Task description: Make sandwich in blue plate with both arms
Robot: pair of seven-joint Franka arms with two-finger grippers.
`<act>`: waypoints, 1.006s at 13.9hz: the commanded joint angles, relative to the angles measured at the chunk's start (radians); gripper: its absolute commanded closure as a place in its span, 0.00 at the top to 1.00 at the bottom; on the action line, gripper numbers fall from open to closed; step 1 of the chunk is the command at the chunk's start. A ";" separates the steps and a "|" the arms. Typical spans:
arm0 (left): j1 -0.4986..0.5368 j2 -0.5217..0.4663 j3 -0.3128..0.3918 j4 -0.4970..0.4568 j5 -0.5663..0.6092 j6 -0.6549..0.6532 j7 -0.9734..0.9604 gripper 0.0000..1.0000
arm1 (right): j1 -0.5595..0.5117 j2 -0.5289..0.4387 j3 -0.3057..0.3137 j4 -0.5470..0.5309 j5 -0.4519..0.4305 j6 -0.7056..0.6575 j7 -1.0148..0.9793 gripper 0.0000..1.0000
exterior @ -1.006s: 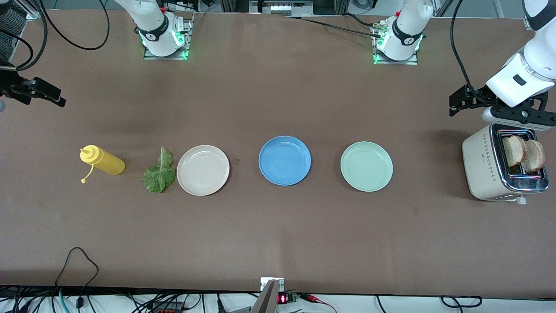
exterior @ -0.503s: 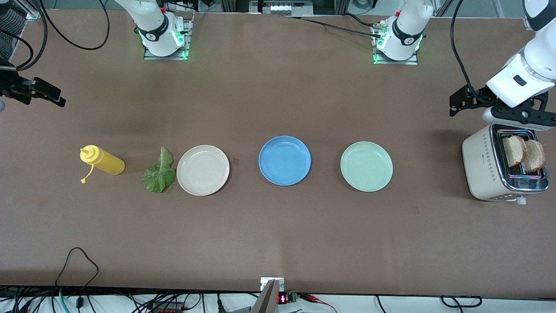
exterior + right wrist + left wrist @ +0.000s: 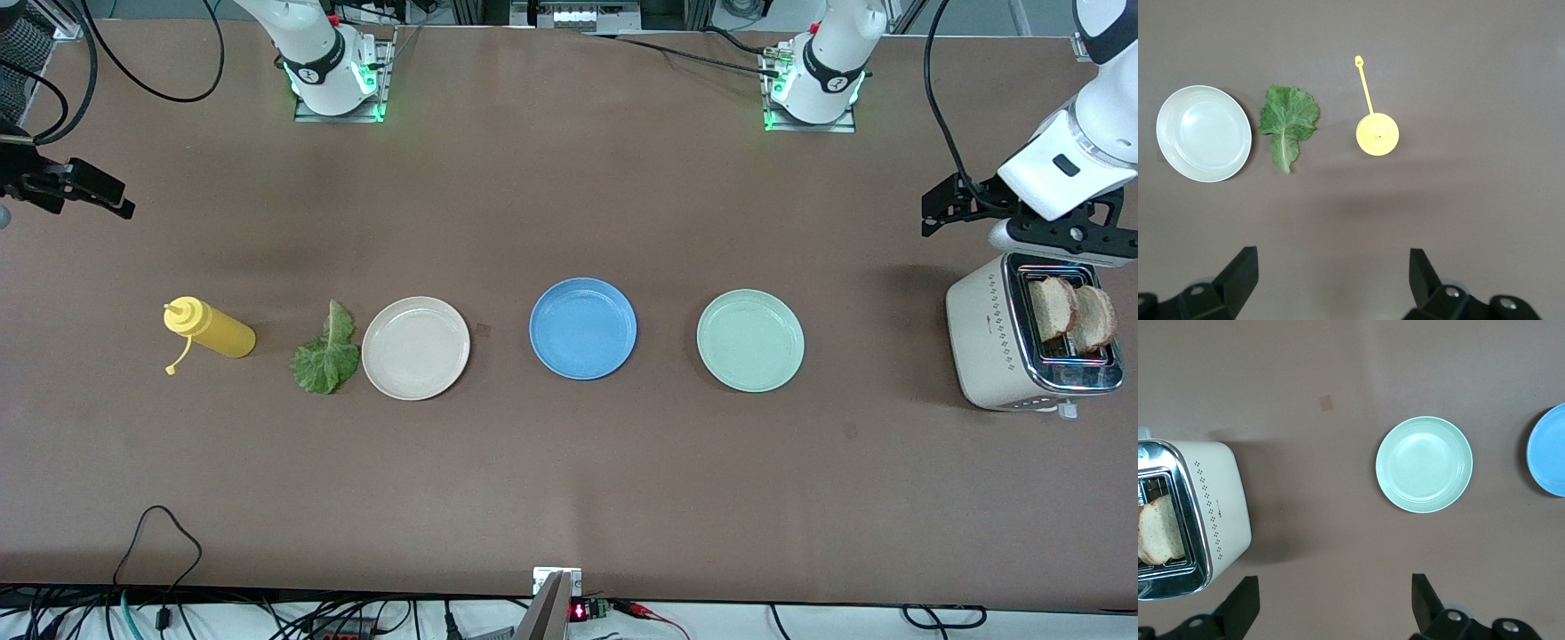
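Front view, plates: the round medium-blue plate (image 3: 582, 328) sits bare mid-tabletop, between a round beige plate (image 3: 415, 348) and a round pale green plate (image 3: 749, 340).
Front view, ingredients: the crinkled green lettuce leaf (image 3: 325, 350) lies beside the beige plate; two brown-crusted bread slices (image 3: 1069, 313) stand in the cream toaster (image 3: 991, 333) at the left arm's end of the tabletop.
Front view, other: a yellow squeeze bottle (image 3: 208, 328) stands toward the right arm's end.
Front view, change: the left gripper (image 3: 956, 203) has stayed above the toaster; the right gripper (image 3: 84, 188) has not moved at its tabletop edge.
Left wrist view: left fingers (image 3: 1243, 608) spread wide, empty, over bare tabletop by the toaster.
Right wrist view: right fingers (image 3: 1238, 275) wide, empty, above lettuce and bottle.
Meaning: nothing grasped yet; assembly likely still to begin.
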 commanded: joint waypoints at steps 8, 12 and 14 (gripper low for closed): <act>0.104 0.143 0.009 0.029 0.163 -0.083 0.023 1.00 | -0.002 -0.004 0.006 0.011 -0.010 -0.017 0.001 1.00; 0.203 0.228 0.010 0.026 0.180 0.047 0.147 1.00 | -0.002 -0.003 0.005 0.011 -0.010 -0.017 0.001 1.00; 0.269 0.278 0.010 0.021 0.180 0.136 0.226 1.00 | -0.002 -0.003 0.005 0.011 -0.010 -0.016 0.001 1.00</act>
